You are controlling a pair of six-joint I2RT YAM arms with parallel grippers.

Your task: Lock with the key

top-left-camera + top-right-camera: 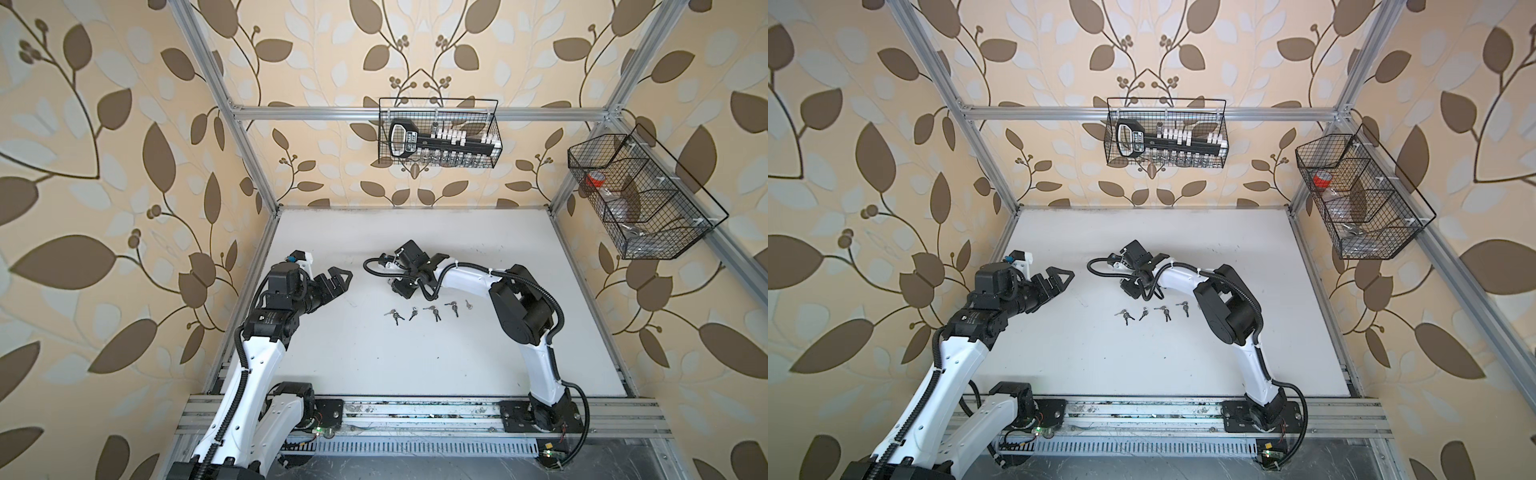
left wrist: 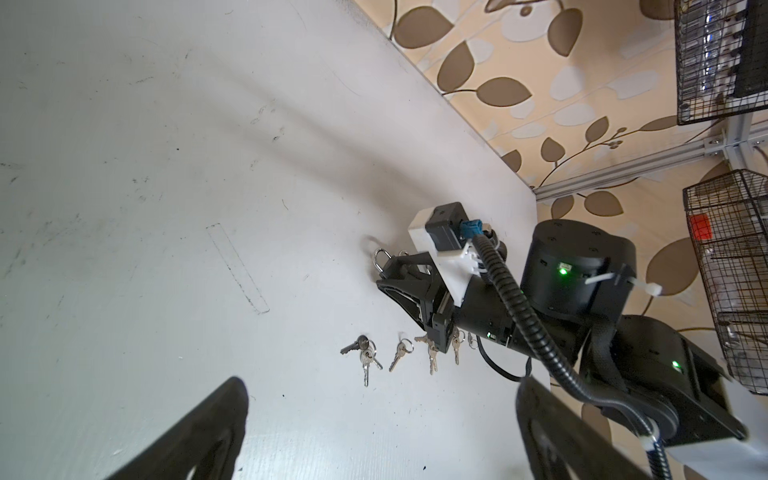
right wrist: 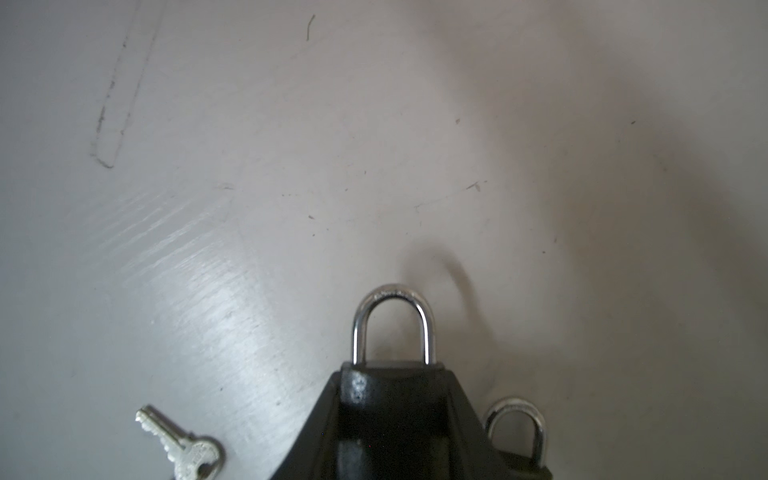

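1 padlock [image 3: 392, 291] is gripped by the right gripper [image 3: 392, 390], shackle protruding; 1 key [image 3: 179, 445] and a 2nd padlock [image 3: 513, 402] are seen beside it on the table [image 3: 291, 166].

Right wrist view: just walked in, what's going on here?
The right gripper is shut on a padlock, whose shackle sticks out in front. A second padlock lies close beside it. The left gripper is open and empty. Several keys lie in a row on the table; none is picked up yet.
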